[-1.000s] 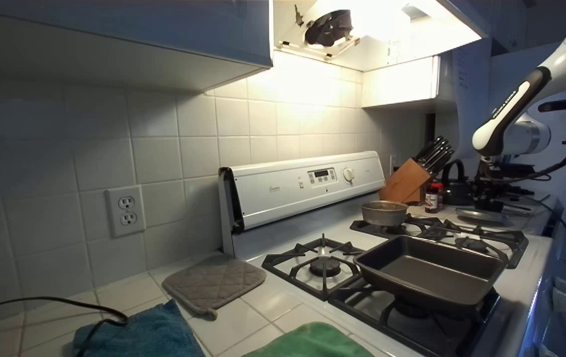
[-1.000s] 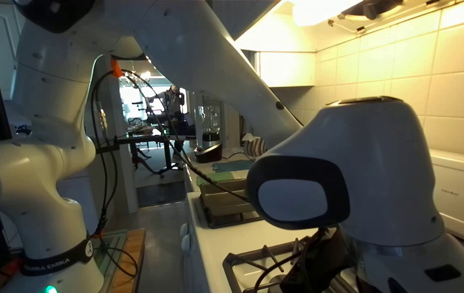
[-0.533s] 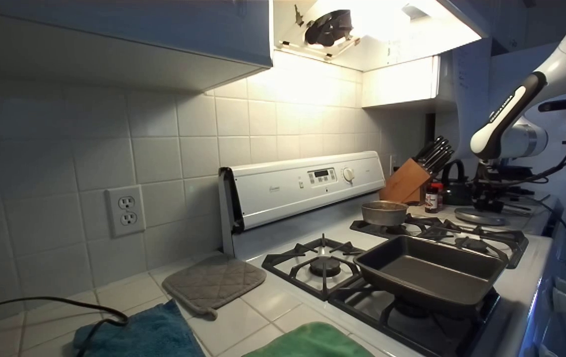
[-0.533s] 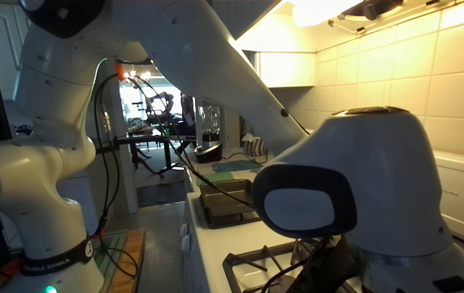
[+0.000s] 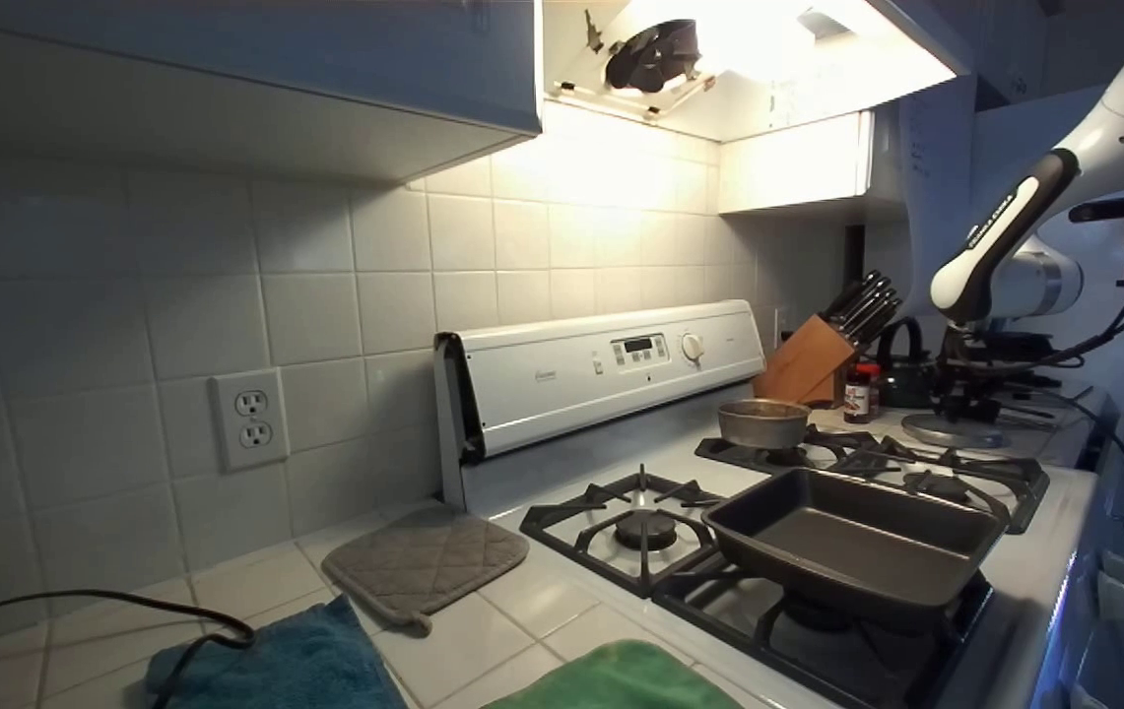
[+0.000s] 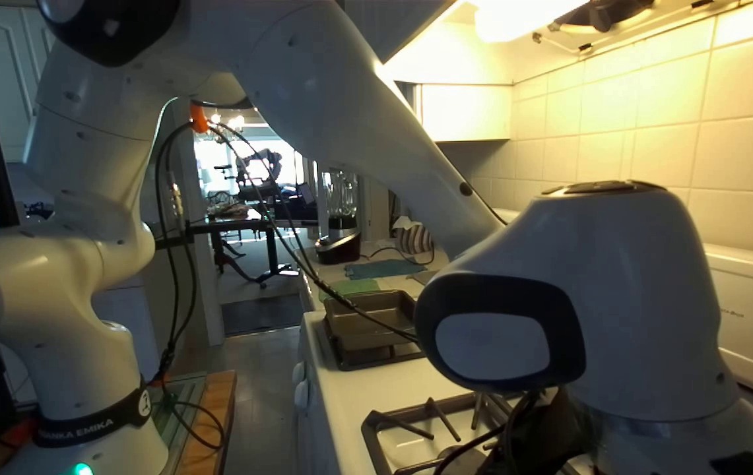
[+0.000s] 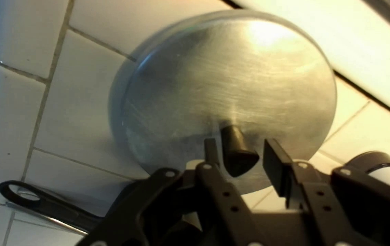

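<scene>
A round silvery lid [image 7: 229,78] with a black knob [image 7: 236,143] lies on the white tiled counter. My gripper [image 7: 242,150] stands open around the knob in the wrist view. Light shows between the knob and each finger, with the narrower gap on the left, so nothing is gripped. In an exterior view the dark gripper [image 5: 965,399] is low over the lid [image 5: 951,433], beside the stove's far end. The other exterior view has the gripper mostly hidden behind the wrist and cut off at the bottom.
A black-handled utensil [image 7: 61,210] and a bottle [image 7: 382,167] flank the gripper. The stove carries a small pot [image 5: 763,425] and a dark baking pan [image 5: 847,551]. Behind are a knife block [image 5: 806,359] and a black kettle [image 5: 906,379].
In an exterior view the arm has come slightly lower and toward the stove, and the lid has shifted slightly the same way. The stove's pans have not moved.
</scene>
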You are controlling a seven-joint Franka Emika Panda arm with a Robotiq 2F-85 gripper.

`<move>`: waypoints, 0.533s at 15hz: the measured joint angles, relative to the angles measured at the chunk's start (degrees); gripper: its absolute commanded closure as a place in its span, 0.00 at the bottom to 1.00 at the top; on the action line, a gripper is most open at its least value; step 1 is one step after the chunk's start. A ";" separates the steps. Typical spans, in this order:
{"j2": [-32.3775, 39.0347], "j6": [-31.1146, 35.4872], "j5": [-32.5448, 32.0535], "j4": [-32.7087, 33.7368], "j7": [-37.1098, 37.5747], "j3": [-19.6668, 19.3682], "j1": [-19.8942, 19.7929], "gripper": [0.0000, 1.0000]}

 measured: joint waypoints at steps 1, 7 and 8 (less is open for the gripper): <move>0.19 0.00 0.00 0.16 0.00 0.00 0.06 0.22; -0.04 0.25 0.00 0.31 -0.03 0.37 0.47 0.00; -0.36 0.25 0.00 0.32 -0.08 0.72 0.54 0.00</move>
